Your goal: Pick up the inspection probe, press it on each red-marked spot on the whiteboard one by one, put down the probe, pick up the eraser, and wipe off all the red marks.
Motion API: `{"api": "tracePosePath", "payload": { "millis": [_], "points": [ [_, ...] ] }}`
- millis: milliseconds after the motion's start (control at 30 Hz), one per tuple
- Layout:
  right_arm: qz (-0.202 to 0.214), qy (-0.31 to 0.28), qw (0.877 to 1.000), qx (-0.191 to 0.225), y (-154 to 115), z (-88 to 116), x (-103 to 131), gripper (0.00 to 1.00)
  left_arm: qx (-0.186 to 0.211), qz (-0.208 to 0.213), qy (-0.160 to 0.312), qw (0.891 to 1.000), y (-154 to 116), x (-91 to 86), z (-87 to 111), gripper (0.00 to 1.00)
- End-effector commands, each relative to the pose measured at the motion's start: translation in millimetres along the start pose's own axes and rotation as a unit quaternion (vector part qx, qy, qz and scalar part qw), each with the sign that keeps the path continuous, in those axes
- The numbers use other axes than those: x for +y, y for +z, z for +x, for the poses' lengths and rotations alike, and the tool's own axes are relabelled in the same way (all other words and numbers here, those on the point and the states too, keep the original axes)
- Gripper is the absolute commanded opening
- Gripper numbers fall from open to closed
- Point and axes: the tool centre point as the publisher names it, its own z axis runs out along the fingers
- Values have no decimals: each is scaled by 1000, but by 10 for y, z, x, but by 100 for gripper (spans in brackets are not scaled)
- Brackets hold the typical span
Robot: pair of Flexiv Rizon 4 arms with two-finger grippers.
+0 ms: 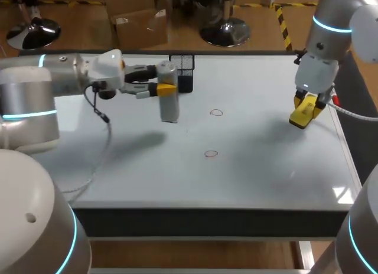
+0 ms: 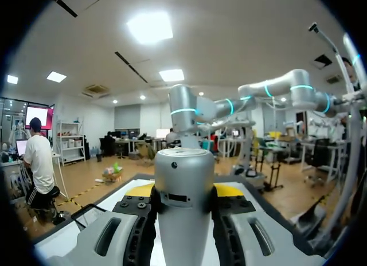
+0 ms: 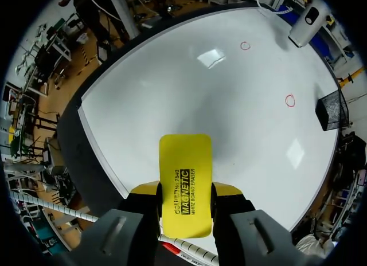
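Whiteboard [image 1: 266, 168] forming the whole tabletop, white and glossy, seen from above and behind the robot. Left arm [image 1: 35, 91] enters from the left and reaches along the back of the board. Right arm [image 1: 331, 26] comes down at the right edge.

Probe [image 1: 168, 103]: a grey upright cylinder, held in the left gripper [image 1: 164, 88], whose jaws are closed on its upper body from two sides, as the left wrist view confirms. It stands over the back-centre of the board, well apart from both marks; its lower end is clear of the surface. Judged rigid, smooth-walled and of moderate weight, hence liable to slip or tilt in a loose hold. The grip, high on the body, looks suitable for pressing straight down.

Mesh basket [image 1: 184, 67]: black, at the back edge, just behind the probe.

Eraser [image 1: 304, 113]: a yellow oblong block, clamped across its narrow width in the right gripper [image 1: 309, 106] and held above the board near the right edge. Judged light, with a stiff shell and probably a soft wiping face. It would need to lie flat on the board to wipe evenly.

Far red mark [image 1: 217, 113] and near red mark [image 1: 211, 154]: small open rings at mid-board, both unerased.
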Motion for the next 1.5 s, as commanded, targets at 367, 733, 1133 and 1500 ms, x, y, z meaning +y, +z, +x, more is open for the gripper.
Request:
{"api": "tracePosePath", "payload": {
  "millis": [367, 733, 1133, 1500],
  "points": [
    [1, -1, 1000, 1, -4, 1, -6, 0, 41, 1, -3, 999, 825, 131, -348, 0],
    [1, -1, 1000, 1, -4, 1, -6, 0, 44, 10, -15, 999, 1097, 334, -498, 0],
    [1, -1, 1000, 1, -4, 1, -6, 0, 42, 12, -23, 999, 1218, 450, -598, 0],
    [1, -1, 1000, 1, -4, 1, -6, 0, 39, 11, -31, 999, 1270, 527, -597, 0]
  ]
}}
